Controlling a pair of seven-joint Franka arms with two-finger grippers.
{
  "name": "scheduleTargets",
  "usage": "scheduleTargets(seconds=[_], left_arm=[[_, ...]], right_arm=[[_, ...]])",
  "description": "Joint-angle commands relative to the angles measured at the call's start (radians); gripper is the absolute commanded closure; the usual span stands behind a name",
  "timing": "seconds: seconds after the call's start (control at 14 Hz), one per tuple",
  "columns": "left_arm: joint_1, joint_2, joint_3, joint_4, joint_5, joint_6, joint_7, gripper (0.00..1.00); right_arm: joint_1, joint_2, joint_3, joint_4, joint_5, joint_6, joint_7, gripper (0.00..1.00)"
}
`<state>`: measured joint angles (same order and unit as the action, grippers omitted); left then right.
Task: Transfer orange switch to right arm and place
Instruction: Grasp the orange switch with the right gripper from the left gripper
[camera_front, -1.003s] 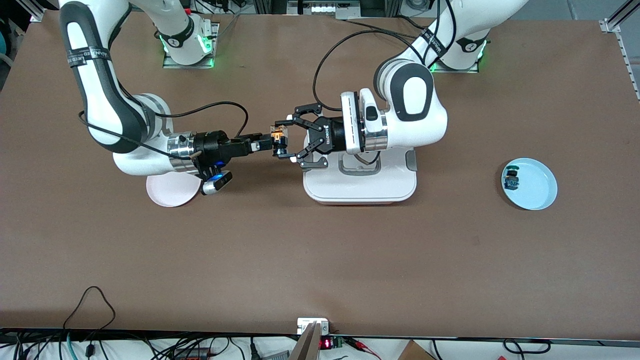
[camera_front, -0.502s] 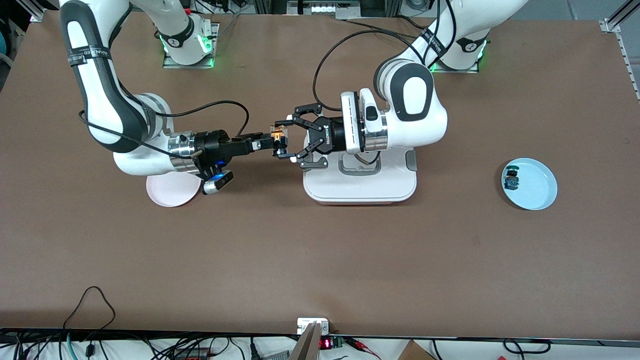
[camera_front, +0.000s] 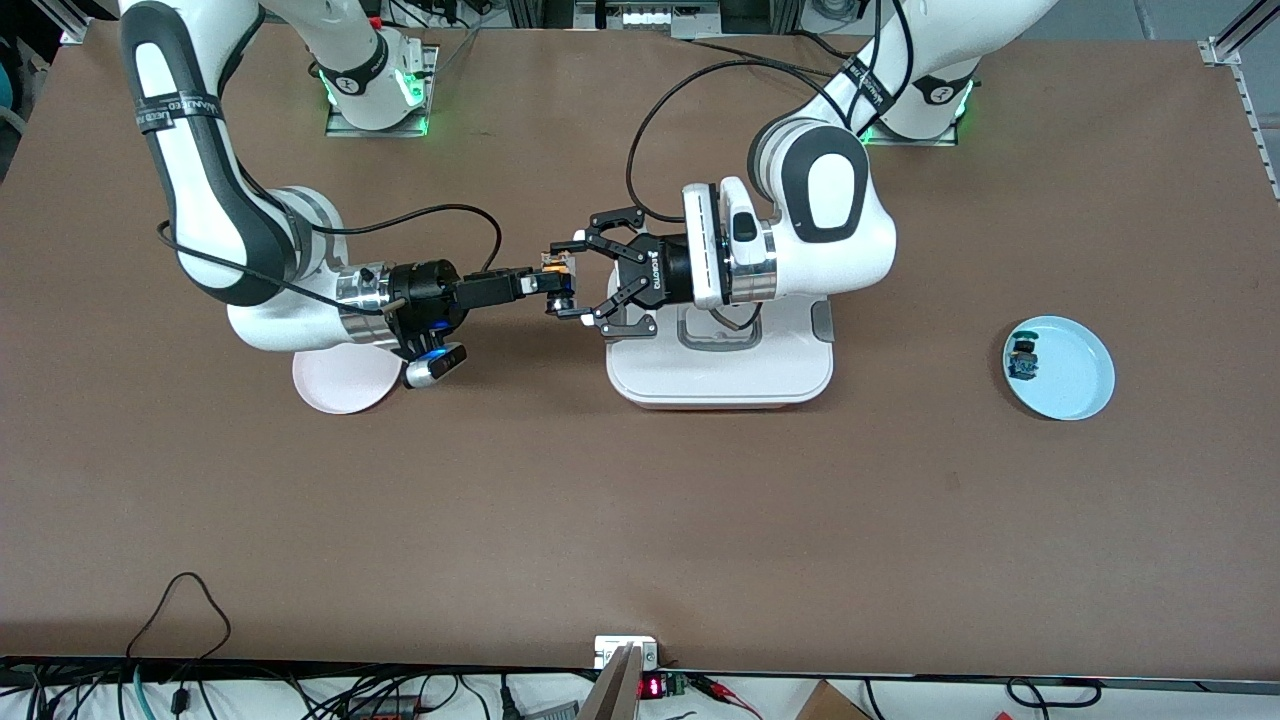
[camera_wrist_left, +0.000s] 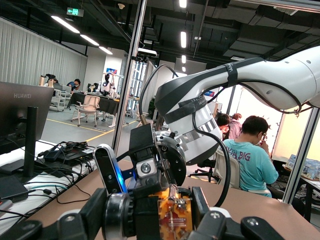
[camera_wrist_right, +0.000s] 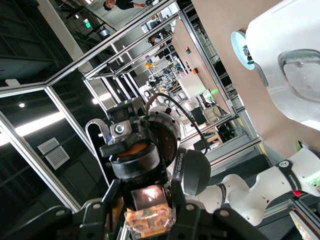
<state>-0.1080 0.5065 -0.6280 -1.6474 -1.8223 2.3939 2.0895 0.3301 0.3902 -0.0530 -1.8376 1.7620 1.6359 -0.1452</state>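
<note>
The orange switch (camera_front: 556, 266) is held in the air between the two arms, over bare table beside the white box. My left gripper (camera_front: 571, 277), with wide black linkage fingers, is shut on it end to end. In the left wrist view the switch (camera_wrist_left: 175, 215) sits between that gripper's pads (camera_wrist_left: 200, 202). My right gripper (camera_front: 553, 285), slim and black, points at it from the right arm's end. In the right wrist view its fingers (camera_wrist_right: 114, 195) flank the switch (camera_wrist_right: 150, 217) closely, with a small gap on one side.
A white lidded box (camera_front: 720, 375) sits under the left wrist. A pink plate (camera_front: 340, 388) lies under the right forearm. A light blue plate (camera_front: 1080, 375) toward the left arm's end holds a small black switch with blue-green parts (camera_front: 1022, 358).
My right gripper has moved a little toward the left gripper, and its fingers now reach around the switch and cover part of it. The left arm has stayed still.
</note>
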Motion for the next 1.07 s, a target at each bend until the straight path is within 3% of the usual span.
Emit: scheduleTargets(seconds=[0.0, 0.07, 0.14, 0.21, 0.79, 1.0], left_arm=[[-0.009, 0.004, 0.001, 0.012, -0.026, 0.013, 0.037, 1.0], [-0.01, 0.004, 0.001, 0.012, -0.026, 0.013, 0.034, 0.97], [-0.01, 0.003, 0.001, 0.012, -0.025, 0.013, 0.037, 0.72], [-0.01, 0.003, 0.001, 0.012, -0.025, 0.013, 0.03, 0.01], [0.008, -0.005, -0.002, 0.012, -0.023, 0.002, 0.009, 0.0], [0.013, -0.009, -0.001, 0.014, 0.004, -0.013, -0.087, 0.0]], right_arm=[[0.007, -0.004, -0.004, 0.006, 0.013, -0.008, 0.003, 0.83], [0.007, -0.005, -0.004, 0.008, 0.013, -0.01, 0.003, 0.84], [0.007, -0.007, -0.004, 0.008, 0.013, -0.008, 0.003, 0.86], [0.007, -0.007, -0.004, 0.008, 0.013, -0.008, 0.001, 0.86], [-0.008, -0.011, -0.008, 0.008, 0.007, -0.01, -0.004, 0.93], [-0.019, -0.017, -0.011, 0.008, -0.001, -0.01, -0.004, 0.94]])
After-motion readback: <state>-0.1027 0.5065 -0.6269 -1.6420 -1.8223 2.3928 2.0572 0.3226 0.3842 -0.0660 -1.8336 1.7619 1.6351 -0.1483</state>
